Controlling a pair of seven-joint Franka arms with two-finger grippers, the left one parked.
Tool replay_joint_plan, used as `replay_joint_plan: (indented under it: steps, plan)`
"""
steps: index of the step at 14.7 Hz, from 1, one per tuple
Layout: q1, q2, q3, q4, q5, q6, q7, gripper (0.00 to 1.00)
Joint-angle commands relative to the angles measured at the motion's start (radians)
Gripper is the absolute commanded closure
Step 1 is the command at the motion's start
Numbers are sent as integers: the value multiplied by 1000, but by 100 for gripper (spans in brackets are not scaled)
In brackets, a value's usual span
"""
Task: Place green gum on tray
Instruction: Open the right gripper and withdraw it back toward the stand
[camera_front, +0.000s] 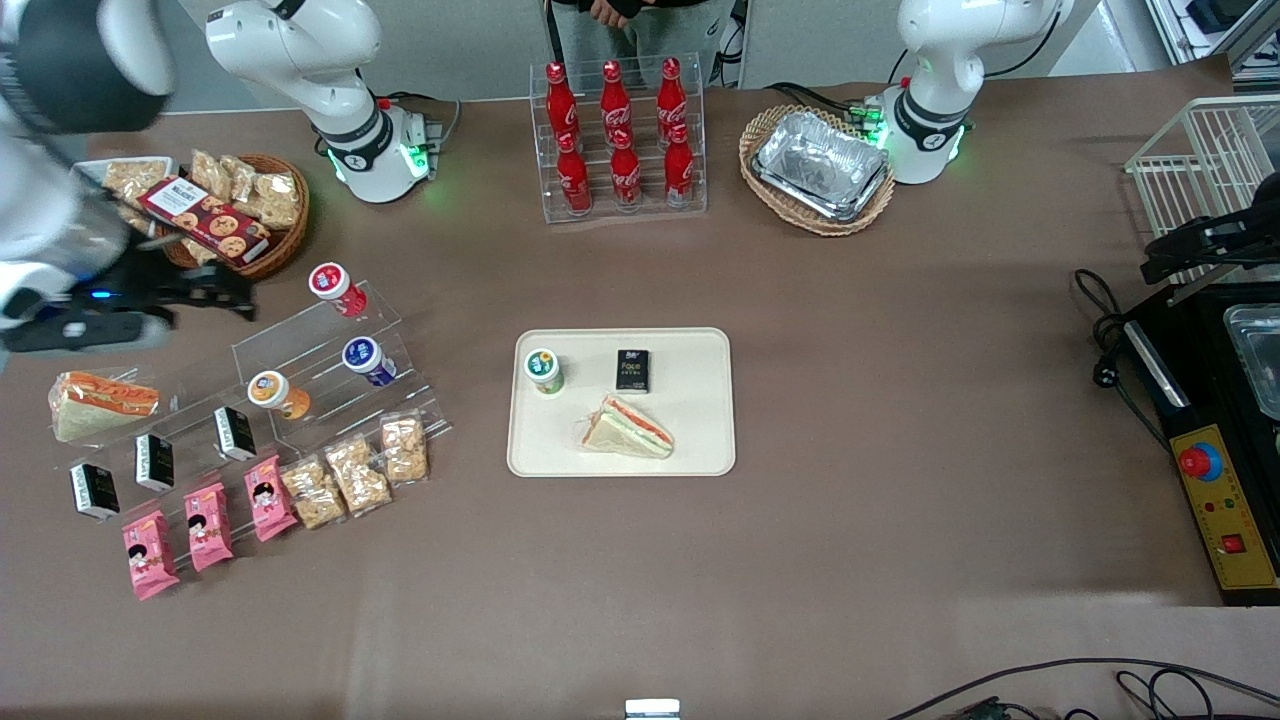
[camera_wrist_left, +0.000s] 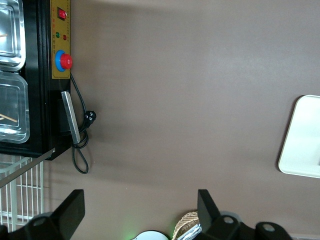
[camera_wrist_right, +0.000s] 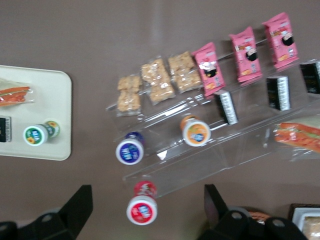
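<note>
The brown counter (camera_front: 900, 420) carried, at its middle, the cream-white tray (camera_front: 700, 440), well clear of every edge. By the look of it the task was finished: the green gum (camera_front: 544, 371) stood upright on the tray, inside the corner toward the working arm's end and farther from the front camera, touching nothing else. The right wrist view agreed, showing the green gum (camera_wrist_right: 36, 134) within the tray's rim (camera_wrist_right: 62, 115).

Also on the tray were a wrapped sandwich (camera_front: 628, 429), nearer the front camera, and a small black packet (camera_front: 632, 370) beside the gum.

The stepped acrylic display (camera_front: 330, 370), toward the working arm's end of the counter, held three other bottles: red (camera_front: 337, 288), blue (camera_front: 368, 361) and orange (camera_front: 277, 393). Snack packs lay along its lowest step, nearer the front camera.

The gripper (camera_front: 215, 290) was pulled well away from the tray, hanging over the working arm's end of the counter near the wicker snack basket (camera_front: 262, 215). In the right wrist view its fingers (camera_wrist_right: 80, 205) stood wide apart with nothing between them, above the display.

Judged from this, nothing was left of the placing itself; at most the arm had only to finish clearing off.
</note>
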Motion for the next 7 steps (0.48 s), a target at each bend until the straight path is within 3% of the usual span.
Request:
replay_joint_plan:
  steps: [1, 7]
  plan:
    - [7, 7, -117, 39, 22, -28, -98, 0]
    - [2, 27, -131, 39, 12, -11, -98, 0]
